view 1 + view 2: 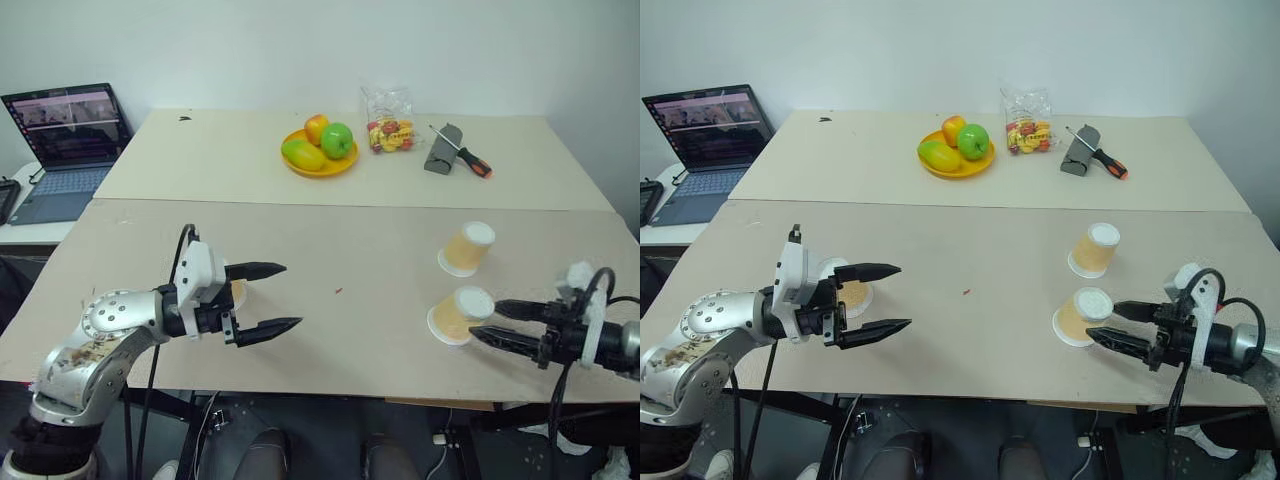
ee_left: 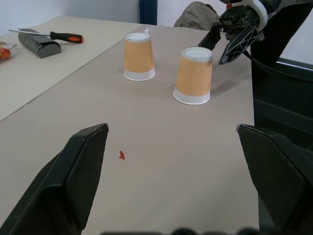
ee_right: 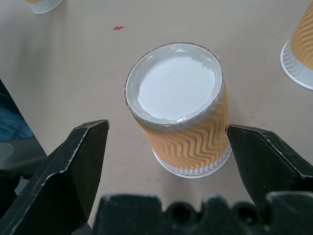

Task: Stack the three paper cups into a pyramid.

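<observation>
Right gripper (image 1: 486,323): fingers wide, level, either side of nearest upside-down tan-orange ribbed paper cup (image 1: 460,314), no contact | Left gripper (image 1: 284,296): fingers wide, pointing right, holding nothing | Second tapered cup (image 1: 467,248) just behind first; third cup (image 1: 847,290) behind my left fingers | All on smooth beige desk (image 1: 350,340)

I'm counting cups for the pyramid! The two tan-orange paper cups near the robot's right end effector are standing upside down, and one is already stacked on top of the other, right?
Not quite. The two tan-orange paper cups, the nearer and the farther, do stand upside down near the right end effector, but they stand apart on the beige table, side by side. Nothing is stacked. The left wrist view shows the gap between them.
</observation>
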`<state>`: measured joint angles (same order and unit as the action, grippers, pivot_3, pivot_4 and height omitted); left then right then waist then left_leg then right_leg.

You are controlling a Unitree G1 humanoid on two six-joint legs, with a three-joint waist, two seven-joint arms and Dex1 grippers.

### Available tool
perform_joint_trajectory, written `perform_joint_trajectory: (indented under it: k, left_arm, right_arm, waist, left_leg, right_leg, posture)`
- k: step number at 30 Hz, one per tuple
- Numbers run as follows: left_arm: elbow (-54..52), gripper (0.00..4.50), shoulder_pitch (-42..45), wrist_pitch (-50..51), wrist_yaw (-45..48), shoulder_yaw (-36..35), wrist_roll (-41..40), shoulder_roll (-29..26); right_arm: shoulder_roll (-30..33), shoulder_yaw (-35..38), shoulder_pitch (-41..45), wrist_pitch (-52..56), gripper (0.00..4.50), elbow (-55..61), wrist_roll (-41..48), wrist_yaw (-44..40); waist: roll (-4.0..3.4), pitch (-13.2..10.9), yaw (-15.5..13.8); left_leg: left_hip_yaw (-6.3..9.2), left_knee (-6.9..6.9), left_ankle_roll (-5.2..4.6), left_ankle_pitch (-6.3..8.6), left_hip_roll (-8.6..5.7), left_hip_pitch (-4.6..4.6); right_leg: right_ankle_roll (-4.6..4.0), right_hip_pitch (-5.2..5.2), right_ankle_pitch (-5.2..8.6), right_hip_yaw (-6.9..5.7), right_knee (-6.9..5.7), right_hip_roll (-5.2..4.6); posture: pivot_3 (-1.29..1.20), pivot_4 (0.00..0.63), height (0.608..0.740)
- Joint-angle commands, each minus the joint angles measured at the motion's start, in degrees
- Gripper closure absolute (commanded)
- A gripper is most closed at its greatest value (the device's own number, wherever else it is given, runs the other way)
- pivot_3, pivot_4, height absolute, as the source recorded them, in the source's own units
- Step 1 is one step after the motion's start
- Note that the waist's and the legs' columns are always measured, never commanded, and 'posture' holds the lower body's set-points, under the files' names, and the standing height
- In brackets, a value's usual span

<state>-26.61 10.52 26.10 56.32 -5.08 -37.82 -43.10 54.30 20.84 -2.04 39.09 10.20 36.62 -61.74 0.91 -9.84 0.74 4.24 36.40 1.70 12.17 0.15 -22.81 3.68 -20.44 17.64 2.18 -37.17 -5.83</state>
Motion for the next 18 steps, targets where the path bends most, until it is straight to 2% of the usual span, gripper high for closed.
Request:
perform_joint_trajectory:
  k: [1, 8, 18]
  left_arm:
    - [-0.61, 0.0, 1.03, -0.9, -0.18, -0.86, -0.09, 0.31]
    - [-0.57, 0.0, 0.7, -0.79, 0.05, -0.86, 0.04, 0.22]
    - [0.04, 0.0, 1.17, -0.75, 0.43, -0.47, 0.45, 0.0]
  right_arm:
    - [-0.62, -1.27, 2.44, -2.21, 0.02, 0.77, -2.32, 2.49]
    - [-1.51, -3.64, 3.95, -2.32, 0.02, 2.62, -4.54, 5.32]
    - [-2.37, -3.09, 6.81, -0.9, 0.02, 5.7, -3.54, 9.33]
  waist:
    - [0.0, 0.0, 0.15]
    - [0.0, 0.0, 0.11]
    - [0.0, 0.0, 0.12]
  left_leg:
    - [0.0, 0.01, 0.0, 0.0, 0.0, 0.0]
    - [0.0, 0.01, 0.0, 0.0, 0.0, -0.01]
    - [0.01, 0.01, 0.0, 0.0, 0.01, -0.01]
  right_leg:
    - [0.0, 0.0, 0.0, 0.0, -0.01, 0.0]
    - [0.0, -0.03, 0.0, 0.02, -0.01, 0.01]
    - [0.0, -0.04, -0.01, 0.01, -0.02, 0.01]
  posture:
    - [0.0, 0.15, 0.74]
    - [0.0, 0.15, 0.74]
    - [0.0, 0.15, 0.74]
